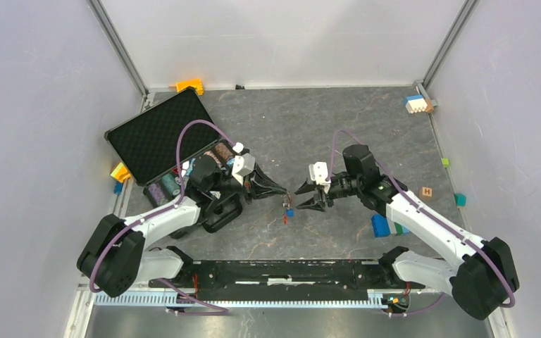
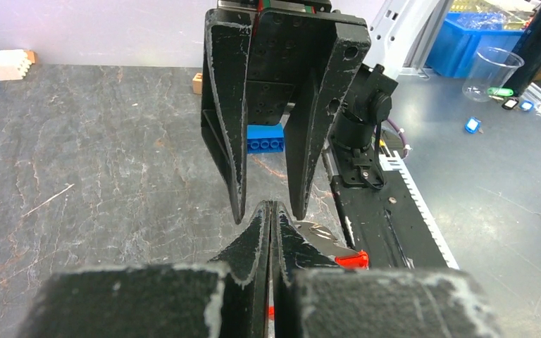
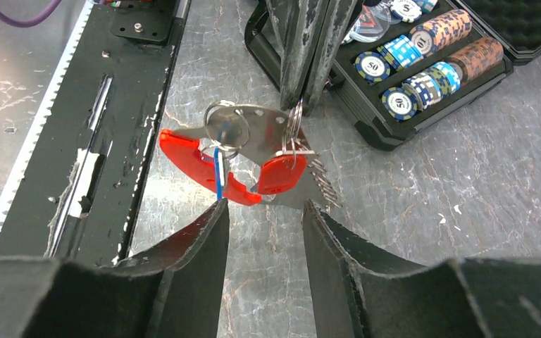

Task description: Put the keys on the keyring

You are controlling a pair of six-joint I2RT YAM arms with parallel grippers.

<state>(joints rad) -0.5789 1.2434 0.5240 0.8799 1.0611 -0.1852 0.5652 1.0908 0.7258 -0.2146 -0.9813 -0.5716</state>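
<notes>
- Left end effector (image 3: 298, 104) – fingers pressed flat together, pinching the top of the keyring (image 3: 257, 134). The whole bundle hangs from that pinch.
- Keyring sits to the right of the open chip case (image 3: 394, 123), just off the case's near right corner. It is between the case and the right end effector (image 3: 264, 208).
- The bundle is made up of a silvery plate and small wire rings, with a long red clip (image 3: 197, 165) curving off the side away from the case.
- A toothed grey strap (image 3: 322, 182) trails down on the side toward the case.
- Red-headed key (image 3: 280, 174) hangs under the rings on the case side of the bundle.
- Blue-headed key (image 3: 218, 176) hangs edge-on in front of the red clip, under a small ring.
- I cannot tell whether either key is properly threaded on.
- Right end effector – jaws about half open, nothing between them.
- It faces the left one tip to tip, farther from the case, with its fingertips (image 3: 220, 211) just short of the bundle's lower edge.
- One fingertip is just beside the lower end of the blue head. I cannot tell if they touch.
- Bench (image 3: 423, 232) is grey marbled stone, and the case holds stacked poker chips (image 3: 401, 70).
- A blue block (image 2: 264, 137) lies well apart from the case, beyond the right end effector.
</notes>
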